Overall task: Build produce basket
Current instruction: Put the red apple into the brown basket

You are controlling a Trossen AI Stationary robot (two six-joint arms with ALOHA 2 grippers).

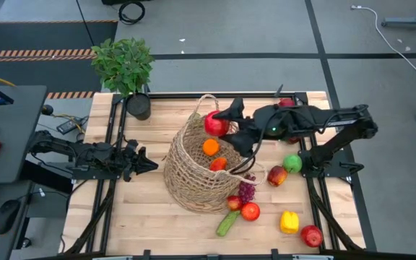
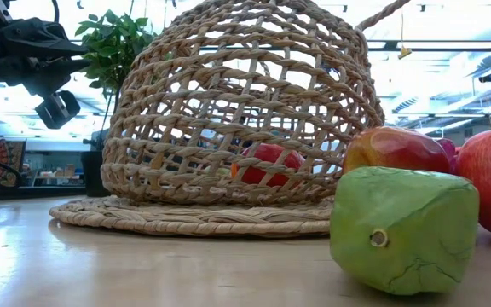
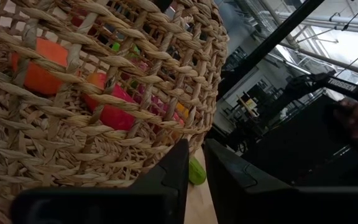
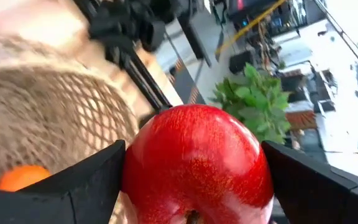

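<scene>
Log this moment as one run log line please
right gripper: shut on shiny red apple, above tan wicker basket | left gripper: shut, waiting beside basket | inside: orange

I see grey floor (image 1: 230, 43) with hazard tape (image 1: 31, 53), a dark desk (image 1: 13, 130) on the left, a white cable (image 1: 392, 36), and bright ceiling lights (image 2: 450, 77).

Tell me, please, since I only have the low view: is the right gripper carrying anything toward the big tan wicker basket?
Observer: Yes, the right gripper is closed on a glossy red apple, above the round tan wicker basket.
Operator: What is already inside?
Observer: An orange fruit and a red piece lie in it.
Operator: Where is the left arm?
Observer: The left gripper waits beside the basket's outer wall, fingers almost together, holding nothing.
</scene>
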